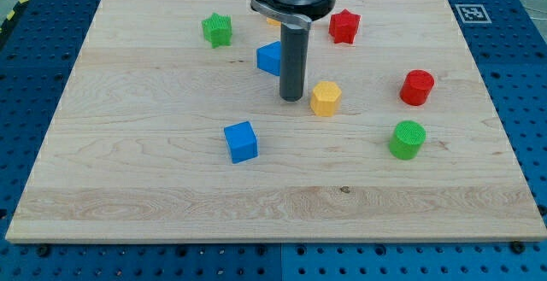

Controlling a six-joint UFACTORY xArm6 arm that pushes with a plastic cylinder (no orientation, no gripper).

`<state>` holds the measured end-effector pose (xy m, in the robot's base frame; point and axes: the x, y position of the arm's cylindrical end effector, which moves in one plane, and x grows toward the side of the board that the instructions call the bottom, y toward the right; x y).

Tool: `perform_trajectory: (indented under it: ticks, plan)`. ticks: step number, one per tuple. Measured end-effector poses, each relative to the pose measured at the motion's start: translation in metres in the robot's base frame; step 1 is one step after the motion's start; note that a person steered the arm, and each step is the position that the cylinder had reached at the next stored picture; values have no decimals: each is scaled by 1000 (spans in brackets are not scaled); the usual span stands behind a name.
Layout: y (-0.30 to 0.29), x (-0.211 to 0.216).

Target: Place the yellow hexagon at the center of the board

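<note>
On the wooden desk (128, 178), my tip (292, 98) is seen just left of the yellow hexagon (325, 98); no jaws exist.

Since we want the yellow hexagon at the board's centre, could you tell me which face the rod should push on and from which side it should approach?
Judging by the view, the yellow hexagon lies a little toward the view's right of the board's centre. So press on its right-hand side face, coming from the view's right. My tip now stands close beside its left, so it would probably have to circle round first.
</note>
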<state>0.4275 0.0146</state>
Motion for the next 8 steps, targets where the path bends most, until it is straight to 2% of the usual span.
perform_trajectory:
  ticks: [2,5,8]
  plan:
    - [-4,11]
    - [-1,63]
    - [69,65]
